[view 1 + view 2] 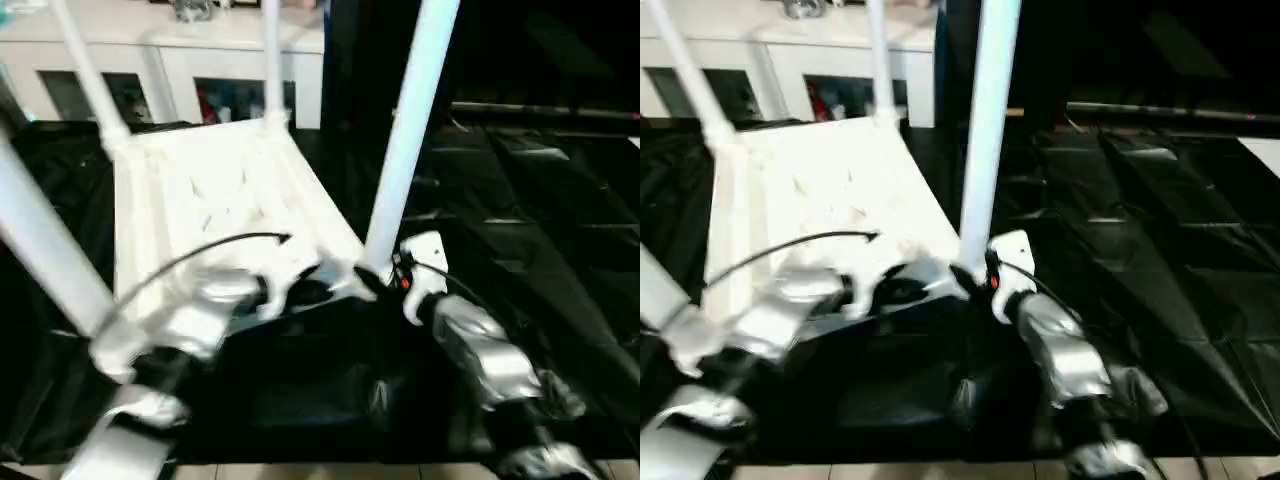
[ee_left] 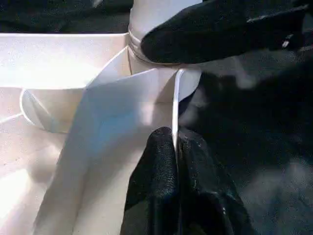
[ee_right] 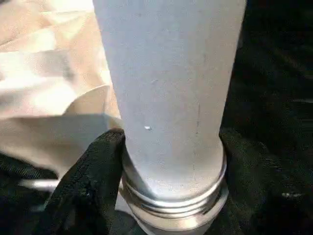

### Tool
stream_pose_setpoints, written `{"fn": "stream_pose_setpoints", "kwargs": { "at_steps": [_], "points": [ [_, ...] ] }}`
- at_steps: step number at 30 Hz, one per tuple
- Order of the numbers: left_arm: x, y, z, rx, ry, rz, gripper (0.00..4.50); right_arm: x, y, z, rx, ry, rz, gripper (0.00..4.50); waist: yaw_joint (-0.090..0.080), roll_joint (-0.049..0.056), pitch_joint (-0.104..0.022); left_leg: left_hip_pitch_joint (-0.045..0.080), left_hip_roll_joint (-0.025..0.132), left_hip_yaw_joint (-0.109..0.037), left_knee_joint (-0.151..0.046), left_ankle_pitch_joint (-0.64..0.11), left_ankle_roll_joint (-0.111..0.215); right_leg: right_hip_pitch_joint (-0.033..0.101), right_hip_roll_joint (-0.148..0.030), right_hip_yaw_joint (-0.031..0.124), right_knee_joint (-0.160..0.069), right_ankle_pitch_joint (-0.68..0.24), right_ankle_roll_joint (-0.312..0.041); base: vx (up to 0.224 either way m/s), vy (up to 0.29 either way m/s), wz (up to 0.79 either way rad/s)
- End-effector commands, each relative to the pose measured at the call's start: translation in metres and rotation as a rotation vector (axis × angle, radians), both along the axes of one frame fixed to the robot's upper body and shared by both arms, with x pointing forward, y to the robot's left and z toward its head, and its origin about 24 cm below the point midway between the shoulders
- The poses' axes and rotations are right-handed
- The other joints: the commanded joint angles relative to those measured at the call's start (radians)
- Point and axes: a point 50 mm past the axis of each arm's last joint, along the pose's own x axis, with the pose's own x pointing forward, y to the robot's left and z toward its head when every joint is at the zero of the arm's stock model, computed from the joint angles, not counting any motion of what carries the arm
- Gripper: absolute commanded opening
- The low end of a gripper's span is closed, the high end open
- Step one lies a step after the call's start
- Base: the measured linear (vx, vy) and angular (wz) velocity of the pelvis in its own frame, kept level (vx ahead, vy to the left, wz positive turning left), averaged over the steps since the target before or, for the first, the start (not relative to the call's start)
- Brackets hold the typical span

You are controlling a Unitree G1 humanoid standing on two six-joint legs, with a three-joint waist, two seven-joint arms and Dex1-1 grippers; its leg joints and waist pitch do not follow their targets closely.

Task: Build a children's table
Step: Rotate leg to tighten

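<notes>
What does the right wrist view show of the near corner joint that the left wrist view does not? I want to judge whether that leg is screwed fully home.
The right wrist view alone shows the near-right leg close up with its threaded collar exposed, and the right gripper closing around its base. The left wrist view alone shows the left gripper pinched on the thin rim of the tabletop, with the right gripper's finger against the leg. Both show that leg at its corner socket, the white tabletop and the black sheet underneath.

Open black sheet (image 1: pixel 540 250) right of the near leg (image 1: pixel 405 140) (upright legs crowding the tabletop (image 1: pixel 215 200))
</notes>
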Motion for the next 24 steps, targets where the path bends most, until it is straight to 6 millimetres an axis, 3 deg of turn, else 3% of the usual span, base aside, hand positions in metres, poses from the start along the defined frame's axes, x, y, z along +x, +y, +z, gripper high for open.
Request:
{"fn": "stream_pose_setpoints", "kwargs": {
  "at_steps": [1,4,5,8,11,17,24],
  "points": [
    [-0.008,-0.029,-0.007,-0.050,0.033,-0.035,0.00,-0.010,0.039,-0.009,0.020,0.043,0.154,2.68,0.001,-0.011,-0.045,-0.009,-0.004,0.009,-0.066,-0.222,0.018,0.042,-0.026,0.026,-0.085,-0.269,-0.154,0.000,0.000,0.00],
    [-0.006,-0.025,-0.005,-0.052,0.019,-0.046,0.00,-0.010,0.040,-0.001,0.072,0.002,0.199,2.68,0.005,-0.012,-0.048,-0.012,-0.005,0.012,-0.062,-0.178,0.044,0.047,-0.025,0.026,-0.078,-0.185,-0.170,0.000,0.000,0.00],
    [-0.006,-0.024,-0.005,-0.052,0.021,-0.049,0.00,-0.010,0.039,0.000,0.084,-0.002,0.202,3.24,0.006,-0.011,-0.048,-0.013,-0.006,0.012,-0.062,-0.175,0.047,0.048,-0.025,0.025,-0.077,-0.182,-0.171,0.000,0.000,0.00],
    [-0.006,-0.014,-0.003,-0.053,0.018,-0.065,0.00,-0.009,0.031,0.007,0.091,-0.038,0.253,3.59,0.007,-0.010,-0.047,-0.012,-0.005,0.012,-0.064,-0.199,0.051,0.047,-0.026,0.024,-0.082,-0.219,-0.170,0.000,0.000,0.00],
    [-0.008,0.002,0.001,-0.087,0.015,-0.125,0.00,-0.017,0.017,0.009,0.045,-0.048,0.439,3.83,0.011,-0.008,-0.047,-0.014,-0.003,0.009,-0.064,-0.204,0.058,0.051,-0.027,0.024,-0.082,-0.214,-0.171,0.000,0.000,0.00],
    [-0.020,0.028,0.005,-0.115,0.066,-0.252,0.00,-0.028,-0.011,0.012,-0.002,-0.022,0.591,3.83,0.006,-0.008,-0.045,-0.014,0.001,0.010,-0.065,-0.209,0.070,0.048,-0.027,0.024,-0.079,-0.213,-0.190,0.000,0.000,0.00],
    [-0.030,0.050,0.006,-0.111,0.137,-0.323,0.00,-0.032,-0.023,0.014,-0.031,0.001,0.675,3.83,0.007,-0.003,-0.047,-0.009,0.005,0.014,-0.062,-0.178,0.073,0.044,-0.025,0.025,-0.069,-0.137,-0.230,0.000,0.000,0.00]
  ]
}}
